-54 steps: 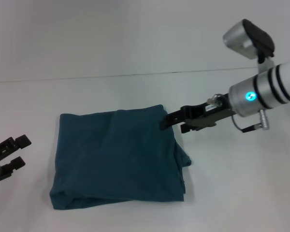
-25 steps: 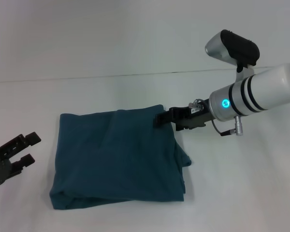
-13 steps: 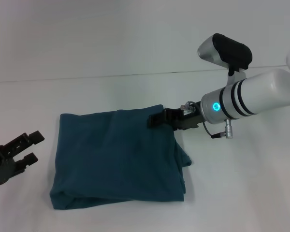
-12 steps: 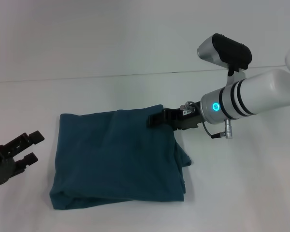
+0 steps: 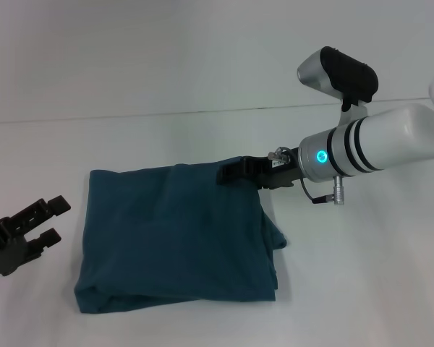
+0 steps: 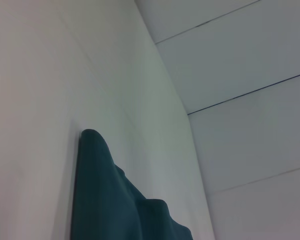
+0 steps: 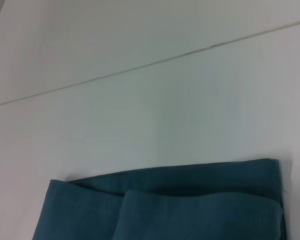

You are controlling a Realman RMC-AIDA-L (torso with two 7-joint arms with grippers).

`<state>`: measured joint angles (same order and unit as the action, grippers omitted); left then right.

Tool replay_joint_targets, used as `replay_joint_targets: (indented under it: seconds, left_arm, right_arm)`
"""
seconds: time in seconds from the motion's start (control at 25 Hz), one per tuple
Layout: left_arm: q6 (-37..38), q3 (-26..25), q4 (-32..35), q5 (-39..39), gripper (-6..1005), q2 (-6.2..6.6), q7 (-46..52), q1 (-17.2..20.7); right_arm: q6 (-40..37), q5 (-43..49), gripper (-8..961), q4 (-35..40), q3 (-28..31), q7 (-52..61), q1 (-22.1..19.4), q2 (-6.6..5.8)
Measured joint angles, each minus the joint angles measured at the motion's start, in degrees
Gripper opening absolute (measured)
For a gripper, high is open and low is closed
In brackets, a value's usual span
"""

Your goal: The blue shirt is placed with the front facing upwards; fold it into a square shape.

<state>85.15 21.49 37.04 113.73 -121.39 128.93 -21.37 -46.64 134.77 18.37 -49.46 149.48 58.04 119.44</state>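
While the left gripper [image 5: 40, 220] sits low at the left edge of the head view, its two black fingers [image 5: 45, 209] are spread apart with nothing between them, and it hangs beside the shirt's left edge without touching it. Its wrist view takes in only a rounded corner of teal cloth against the white table.

Next to the right lies the shirt [image 5: 177, 238], on the white table [image 5: 202, 137]. It is folded into a rough square of several layers, plain teal on top, with no lettering or collar showing. The near edge is thick and rounded, with stacked layers visible at the near left corner. The right edge is uneven: a lower layer bulges out past the top layer about halfway down. Soft creases run across the top surface. From the right wrist view, the far edge of the shirt [image 7: 165, 205] shows as two stacked layers, the upper one lying a little back from the lower.

Farther right, the right gripper [image 5: 231, 173] reaches in from the right, slanting down, its black tip over the shirt's far right corner. Whether its fingers are parted or pinching cloth, I cannot tell. Behind it come the silver wrist with a glowing cyan ring and the wrist camera above.
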Motion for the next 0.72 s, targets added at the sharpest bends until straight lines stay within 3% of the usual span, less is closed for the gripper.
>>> replay_joint_targets:
  seconds: [0.52,0.72]
  left_arm:
    - [-0.1,0.2,0.0,0.0,949,0.01,-0.1,0.0]
    - [-0.1,0.3,0.0,0.0,949,0.01,-0.1,0.0]
  right_arm:
    - [0.6,-0.8,728,0.5,0.0,0.4,-0.7,-0.06]
    - [0.9,-0.6,623,0.2,-0.1,0.7,-0.6,-0.07]
